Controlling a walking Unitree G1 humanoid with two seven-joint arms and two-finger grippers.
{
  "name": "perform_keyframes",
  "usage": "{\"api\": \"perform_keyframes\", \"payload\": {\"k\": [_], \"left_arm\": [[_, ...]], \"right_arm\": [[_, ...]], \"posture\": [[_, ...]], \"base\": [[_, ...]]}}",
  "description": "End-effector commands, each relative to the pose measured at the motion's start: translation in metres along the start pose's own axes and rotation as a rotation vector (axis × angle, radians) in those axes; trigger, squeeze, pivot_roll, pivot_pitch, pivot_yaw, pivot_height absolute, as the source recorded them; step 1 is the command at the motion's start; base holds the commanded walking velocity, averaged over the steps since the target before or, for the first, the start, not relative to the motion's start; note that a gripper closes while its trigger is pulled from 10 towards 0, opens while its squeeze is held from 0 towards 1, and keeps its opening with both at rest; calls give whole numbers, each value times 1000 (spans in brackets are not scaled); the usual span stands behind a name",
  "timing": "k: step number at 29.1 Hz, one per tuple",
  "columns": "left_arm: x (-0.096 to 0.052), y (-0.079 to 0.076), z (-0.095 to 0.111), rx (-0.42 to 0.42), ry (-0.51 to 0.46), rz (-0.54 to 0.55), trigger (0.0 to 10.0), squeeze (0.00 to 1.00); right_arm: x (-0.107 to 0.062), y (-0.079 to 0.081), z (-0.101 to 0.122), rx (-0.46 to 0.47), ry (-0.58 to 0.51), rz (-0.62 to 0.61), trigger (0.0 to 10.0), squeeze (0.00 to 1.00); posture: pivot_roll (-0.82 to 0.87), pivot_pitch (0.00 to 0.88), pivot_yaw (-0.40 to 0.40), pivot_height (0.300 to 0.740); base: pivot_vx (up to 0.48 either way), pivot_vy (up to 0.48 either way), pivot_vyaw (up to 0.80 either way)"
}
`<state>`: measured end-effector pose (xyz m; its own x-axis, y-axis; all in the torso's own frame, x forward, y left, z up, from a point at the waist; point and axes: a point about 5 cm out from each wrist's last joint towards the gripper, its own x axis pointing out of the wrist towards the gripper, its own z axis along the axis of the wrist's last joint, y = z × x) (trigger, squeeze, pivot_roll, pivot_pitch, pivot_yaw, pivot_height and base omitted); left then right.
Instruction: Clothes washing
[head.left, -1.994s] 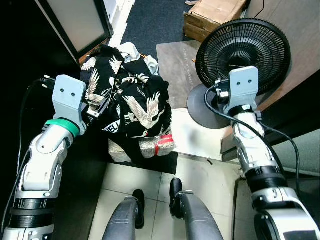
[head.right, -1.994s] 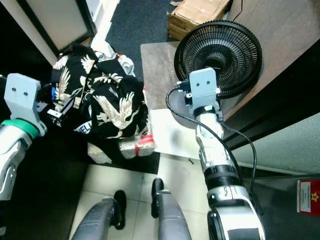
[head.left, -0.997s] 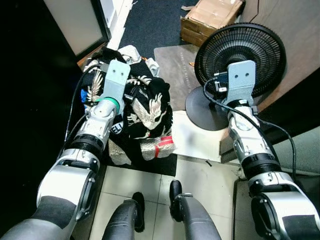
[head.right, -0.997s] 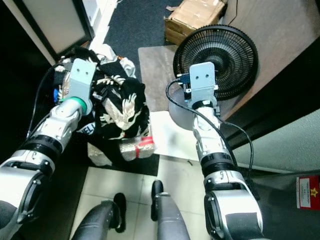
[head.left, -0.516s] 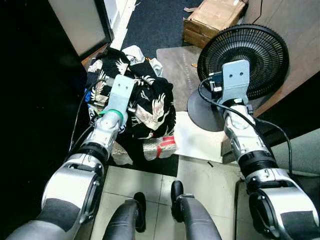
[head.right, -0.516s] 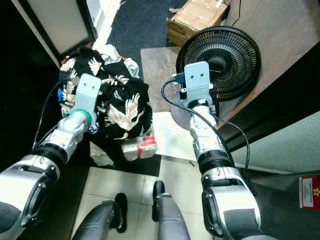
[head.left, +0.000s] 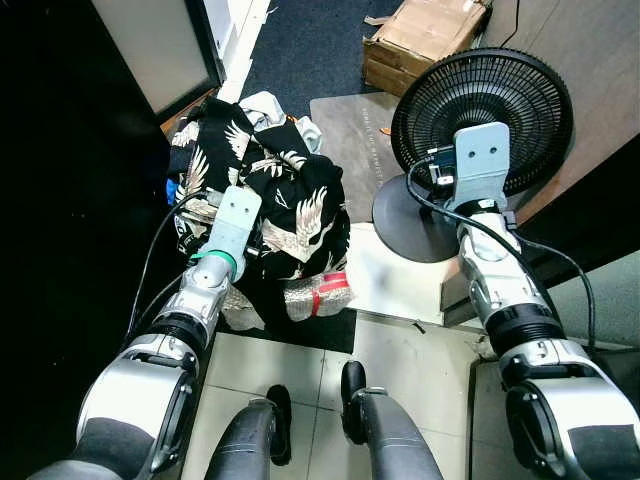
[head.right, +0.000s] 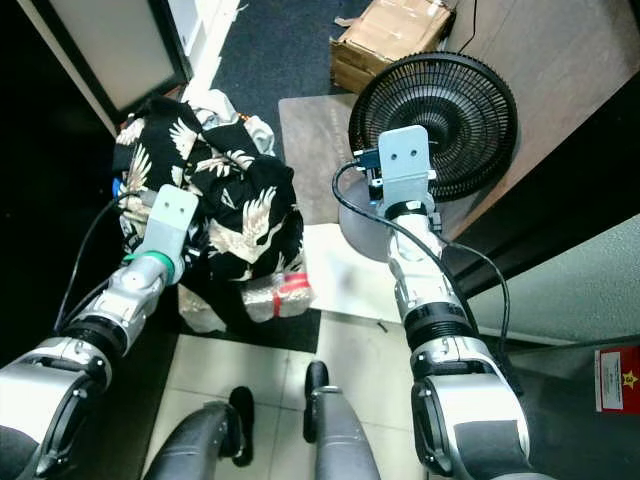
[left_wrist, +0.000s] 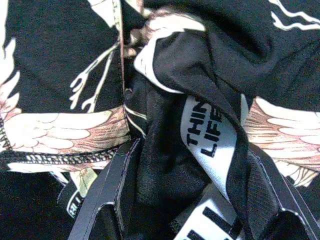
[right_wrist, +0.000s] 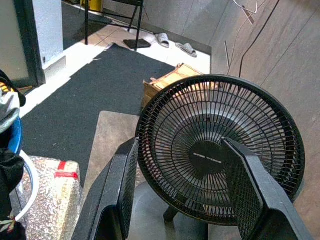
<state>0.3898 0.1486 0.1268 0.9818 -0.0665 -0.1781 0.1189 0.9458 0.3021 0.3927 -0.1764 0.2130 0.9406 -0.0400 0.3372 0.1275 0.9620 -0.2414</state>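
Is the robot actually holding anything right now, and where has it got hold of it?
Not yet. The left gripper has its open fingers around a bunched fold of the black crane-print garment, near a white printed label. The right gripper is open and holds nothing.

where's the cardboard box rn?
In the left eye view the cardboard box sits on the dark carpet at the top, ahead and to the robot's right, just behind the black fan and beside the wood-panel wall.

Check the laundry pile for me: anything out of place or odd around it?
The black crane-print garment is heaped high and spills over the pile's sides, with the left gripper buried in the folds, its fingers around black fabric. A foil-wrapped parcel with red tape sticks out underneath. The floor fan stands upright beside it.
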Motion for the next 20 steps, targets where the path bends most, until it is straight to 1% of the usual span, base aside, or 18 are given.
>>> {"api": "perform_keyframes", "payload": {"k": [1,2,3,6,10,12,15,20], "left_arm": [[-4,4,-14,-31,38,25,0,0],[-4,4,-14,-31,38,25,0,0],[-3,9,-9,-53,9,45,0,0],[-3,11,-7,-59,-2,51,0,0],[-4,18,-2,-78,-57,67,0,0],[-4,19,-2,-79,-67,67,0,0],[-6,22,-4,-85,-79,76,0,0],[-13,21,-19,-34,-77,64,0,0]], "right_arm": [[-4,-3,-10,5,34,-13,10000,0],[-4,-3,-10,5,34,-13,10000,0],[-3,-3,-9,6,34,-14,10000,0],[-3,-3,-9,6,33,-14,10000,0],[-5,-3,-11,9,32,-16,10000,0],[-5,-3,-11,9,33,-16,10000,0],[-5,-5,-12,8,37,-16,10000,0],[-5,-6,-12,7,35,-18,10000,0]], "posture": [[-69,327,75,740],[-69,327,75,740],[-64,318,74,740],[-64,318,74,740],[-55,304,67,740],[-55,303,67,740],[-52,298,65,740],[-50,287,59,740]], "base": [[0,0,0],[0,0,0],[0,0,0],[0,0,0],[0,0,0],[0,0,0],[0,0,0],[0,0,0]]}}
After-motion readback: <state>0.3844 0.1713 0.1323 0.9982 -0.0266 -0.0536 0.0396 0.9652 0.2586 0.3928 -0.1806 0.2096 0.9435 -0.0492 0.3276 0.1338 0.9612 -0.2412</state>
